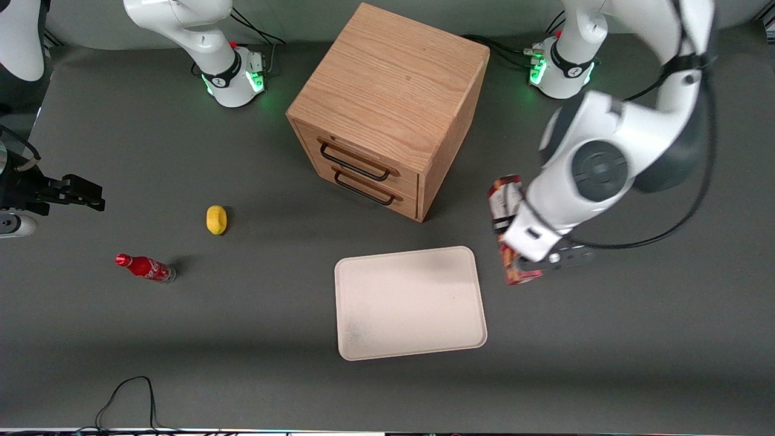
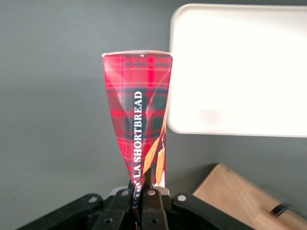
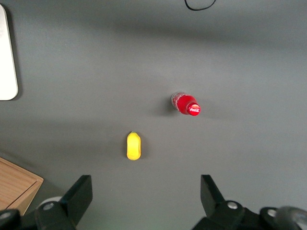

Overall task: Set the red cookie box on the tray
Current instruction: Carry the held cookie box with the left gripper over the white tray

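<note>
Red cola bottle and a yellow lemon-ish thing sit toward the parked arm's end, then the wooden cabinet with the cream tray nearer the camera. The gripper is clamped on the red cookie box, held above the table just beside the tray, toward the working arm's end.

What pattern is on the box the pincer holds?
Red tartan plaid on the red cookie box, clamped in the pincer beside the tray; clearest in the left wrist view.
</note>
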Available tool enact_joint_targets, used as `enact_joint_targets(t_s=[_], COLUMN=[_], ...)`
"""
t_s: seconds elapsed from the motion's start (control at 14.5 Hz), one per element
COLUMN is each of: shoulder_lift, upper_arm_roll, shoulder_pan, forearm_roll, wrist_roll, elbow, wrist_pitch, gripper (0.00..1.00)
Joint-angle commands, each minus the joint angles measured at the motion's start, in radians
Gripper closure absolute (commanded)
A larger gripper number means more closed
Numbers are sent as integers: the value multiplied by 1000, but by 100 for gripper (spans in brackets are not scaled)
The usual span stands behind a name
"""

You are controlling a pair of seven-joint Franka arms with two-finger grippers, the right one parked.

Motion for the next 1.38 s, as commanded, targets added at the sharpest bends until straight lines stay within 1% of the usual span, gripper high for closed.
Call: enact_joint_targets(t_s=[0.0,0.07,0.28,0.69,1.31], shoulder_lift=[187,225,302,394,432], upper_arm_roll=[6,4,6,10,12], shoulder_pan=[-16,-16,-16,-12,-10], forearm_roll=[-15,-15,-11,-5,-2], wrist_roll=[-45,-45,-45,-40,-36], elbow=[225,253,267,267,262], wrist_pitch=[37,75,195,327,381], gripper=[100,100,100,100,100])
